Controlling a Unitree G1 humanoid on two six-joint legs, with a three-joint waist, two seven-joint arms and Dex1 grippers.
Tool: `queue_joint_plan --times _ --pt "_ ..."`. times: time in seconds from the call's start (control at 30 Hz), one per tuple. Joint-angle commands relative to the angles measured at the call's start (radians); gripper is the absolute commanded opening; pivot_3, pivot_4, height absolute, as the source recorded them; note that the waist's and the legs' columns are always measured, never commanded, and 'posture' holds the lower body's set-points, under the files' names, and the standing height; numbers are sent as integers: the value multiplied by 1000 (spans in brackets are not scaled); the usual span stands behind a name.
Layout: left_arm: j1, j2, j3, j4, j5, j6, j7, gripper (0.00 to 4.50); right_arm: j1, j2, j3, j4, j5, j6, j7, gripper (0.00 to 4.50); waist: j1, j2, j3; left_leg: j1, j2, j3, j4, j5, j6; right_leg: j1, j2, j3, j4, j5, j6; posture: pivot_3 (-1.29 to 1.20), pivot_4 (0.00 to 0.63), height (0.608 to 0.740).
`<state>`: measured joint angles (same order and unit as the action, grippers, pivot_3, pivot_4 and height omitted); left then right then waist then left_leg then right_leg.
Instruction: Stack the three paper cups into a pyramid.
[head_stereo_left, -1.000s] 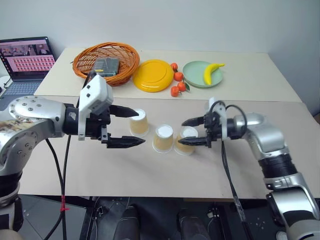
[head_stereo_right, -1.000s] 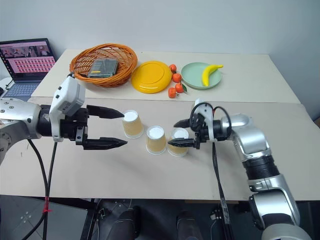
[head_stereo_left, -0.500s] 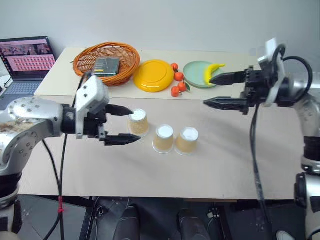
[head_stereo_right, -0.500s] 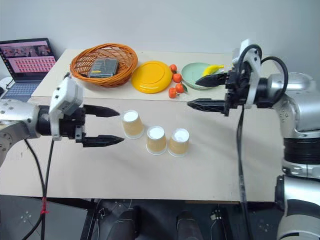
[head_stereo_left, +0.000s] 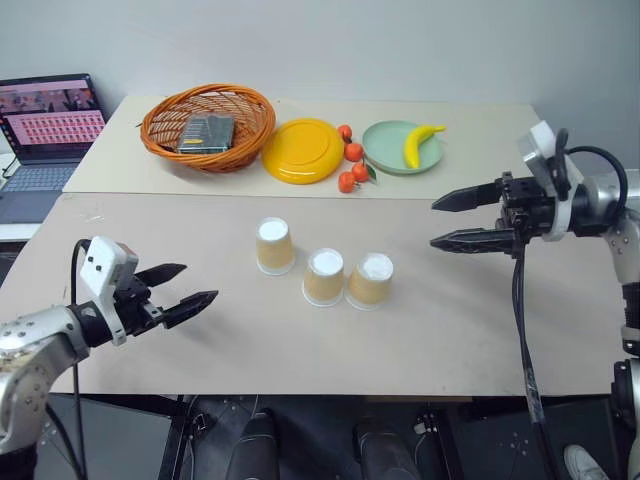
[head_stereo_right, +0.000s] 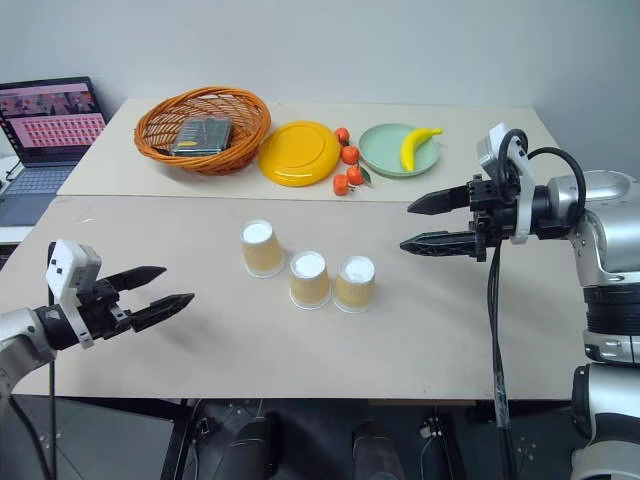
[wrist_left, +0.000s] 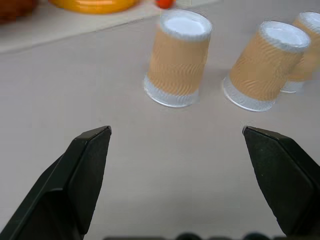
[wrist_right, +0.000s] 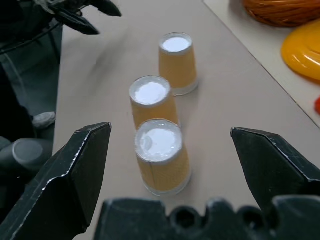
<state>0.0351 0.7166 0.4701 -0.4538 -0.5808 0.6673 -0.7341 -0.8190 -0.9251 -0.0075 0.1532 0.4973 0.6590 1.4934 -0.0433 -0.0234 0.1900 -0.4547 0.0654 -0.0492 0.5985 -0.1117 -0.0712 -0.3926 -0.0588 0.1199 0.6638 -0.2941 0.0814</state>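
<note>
1. Three cups sit upside down on the bench (head_stereo_left: 200, 350), white bases up, none stacked: left cup (head_stereo_left: 274, 245), middle cup (head_stereo_left: 324, 276), right cup (head_stereo_left: 371, 279).
2. Middle and right cups are just beside each other, maybe touching at the rims; the left cup stands a bit apart, further back.
3. Left pincer (head_stereo_left: 183, 287) is low near the bench's left front edge, fingers apart, empty, well apart from the cups.
4. Right pincer (head_stereo_left: 463, 220) hovers above the bench to the right of the cups, fingers apart, empty, pointing toward them.
5. Judgement: no pyramid started; middle and right cups already work as the base pair, so the left cup is the one to lift on top.
6. To do it well: bring the left pincer in level at the left cup's side, straddle the tan wall mid-height, close gently, since paper will crush.
7. Lift straight up, clear of the middle cup before moving sideways, so the base pair isn't knocked.
8. Set it base up, centred over the seam of the two cups, rim resting on both white bases; release slowly and back out straight.
9. Keep the right pincer clear or ready to steady the base pair.
10. Basket (head_stereo_left: 210, 126), yellow plate (head_stereo_left: 303, 150), oranges (head_stereo_left: 352, 165) and banana (head_stereo_left: 420, 143) at the back are irrelevant.
</note>
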Motion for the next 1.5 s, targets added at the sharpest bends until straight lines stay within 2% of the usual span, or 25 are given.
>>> queue_joint_plan --times 0.03,0.2,0.37,0.57,1.07,1.47,1.5 --pt "34 -97 -51 -4 87 -131 90 4500 -20 -33 -47 -6 31 -7 24 4477 3 0 0 1 0 0 0 0 0 1 0 0 0 0 0 0 150 732" --pt "80 -204 -156 58 194 -291 126 4500 8 -60 -63 -46 43 10 12 4477 2 0 0 1 0 0 1 0 0 1 0 0 -1 0 0 0 150 732" --pt "-21 -258 -237 111 227 -352 153 4500 30 -85 -85 -102 73 52 -10 4477 9 0 0 1 0 0 1 0 0 2 0 0 0 1 1 0 150 732" --pt "-129 -264 -320 189 270 -393 142 4500 47 -109 -110 -149 94 72 -41 4477 3 0 0 1 -1 0 2 0 0 2 0 1 -1 1 2 0 150 732" --pt "-328 -324 -404 355 290 -433 147 4500 164 -158 -208 -254 169 112 -113 4477 4 0 0 0 -1 -1 3 0 0 3 0 0 0 1 2 0 150 732" --pt "-468 -387 -433 488 324 -475 175 4500 202 -173 -230 -265 177 97 -132 4477 2 0 0 0 -1 -1 3 0 0 3 0 0 0 1 2 0 150 732" --pt "-474 -392 -433 497 321 -475 175 4244 197 -172 -227 -263 176 96 -134 4498 2 0 0 0 -1 -1 4 0 0 3 0 0 0 1 2 0 150 732"
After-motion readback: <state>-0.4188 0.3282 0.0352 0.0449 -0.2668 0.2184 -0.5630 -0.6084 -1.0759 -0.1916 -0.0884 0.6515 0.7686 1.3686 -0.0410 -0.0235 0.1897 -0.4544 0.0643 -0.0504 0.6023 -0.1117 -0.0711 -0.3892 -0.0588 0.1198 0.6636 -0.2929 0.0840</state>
